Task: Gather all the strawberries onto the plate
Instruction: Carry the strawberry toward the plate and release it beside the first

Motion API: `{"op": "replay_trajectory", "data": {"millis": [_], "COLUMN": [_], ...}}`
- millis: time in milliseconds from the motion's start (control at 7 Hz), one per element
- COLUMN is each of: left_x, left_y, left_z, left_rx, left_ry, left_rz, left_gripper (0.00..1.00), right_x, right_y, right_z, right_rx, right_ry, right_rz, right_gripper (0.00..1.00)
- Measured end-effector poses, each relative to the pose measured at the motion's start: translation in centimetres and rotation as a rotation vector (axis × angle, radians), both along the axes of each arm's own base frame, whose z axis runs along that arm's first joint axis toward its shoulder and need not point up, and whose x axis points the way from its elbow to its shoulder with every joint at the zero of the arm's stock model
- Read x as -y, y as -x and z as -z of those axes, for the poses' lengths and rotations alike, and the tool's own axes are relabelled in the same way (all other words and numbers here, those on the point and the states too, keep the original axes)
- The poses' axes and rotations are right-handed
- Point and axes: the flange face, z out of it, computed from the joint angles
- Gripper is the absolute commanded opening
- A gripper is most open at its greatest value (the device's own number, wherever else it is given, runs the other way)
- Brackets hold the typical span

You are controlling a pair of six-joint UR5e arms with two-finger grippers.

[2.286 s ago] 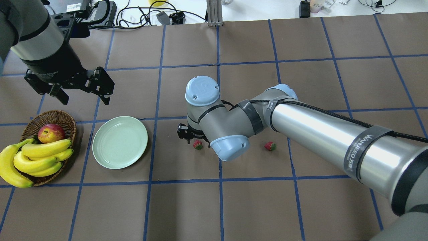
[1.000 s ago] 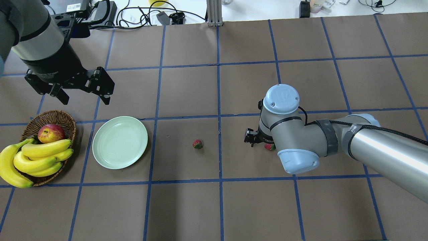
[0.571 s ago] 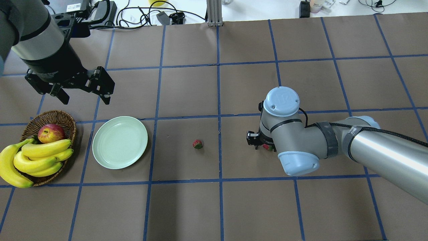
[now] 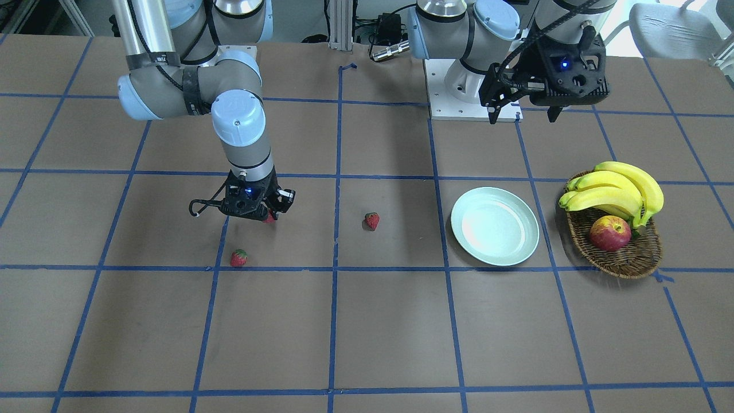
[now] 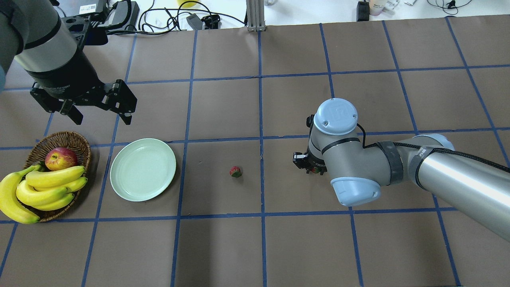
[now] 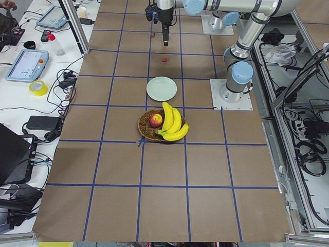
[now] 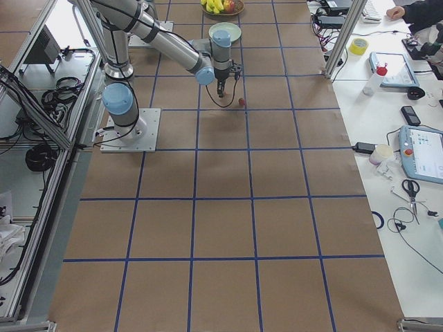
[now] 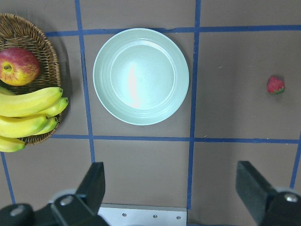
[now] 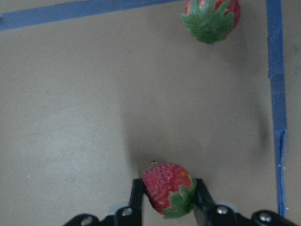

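My right gripper (image 9: 164,200) is shut on a strawberry (image 9: 168,188), low over the table; it also shows in the front view (image 4: 253,215) with the strawberry (image 4: 268,218) peeking out. A second strawberry (image 9: 210,16) lies just beyond it on the table (image 4: 238,258). A third strawberry (image 5: 235,172) lies mid-table (image 4: 372,221). The pale green plate (image 5: 142,169) is empty, also in the left wrist view (image 8: 141,76). My left gripper (image 5: 101,118) hangs open and empty, high behind the plate.
A wicker basket (image 5: 59,137) with bananas (image 5: 48,179) and a red-yellow apple (image 5: 60,158) stands left of the plate. The brown table bears a blue tape grid. Cables and devices lie along the far edge.
My right arm moved from the middle strawberry to the one further right, came down over it and shut on it. The left arm has not moved.
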Motion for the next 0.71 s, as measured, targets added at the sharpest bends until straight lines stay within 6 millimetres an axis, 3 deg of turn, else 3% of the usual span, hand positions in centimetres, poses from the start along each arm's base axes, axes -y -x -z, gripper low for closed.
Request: {"op": "replay_trajectory", "data": {"millis": [286,571,714], "left_x": [0.0,0.0,0.0], "left_y": [0.0,0.0,0.0], "left_z": [0.0,0.0,0.0], "left_rx": [0.000,0.000,0.001], "left_ry": [0.001,0.000,0.001], "left_rz": [0.000,0.000,0.000], "left_gripper": [1.00,1.00,1.00], "right_x": [0.9,2.0,3.1], "right_y": [-5.9,-11.9,-14.0], "right_z": [-2.6,-1.8,-0.8], "right_rx": [0.058,0.099,0.120], "right_ry": [0.013,-0.005,-0.018], "right_rz": [0.066,0.083,0.078], "right_gripper": [0.16,0.17,0.26]}}
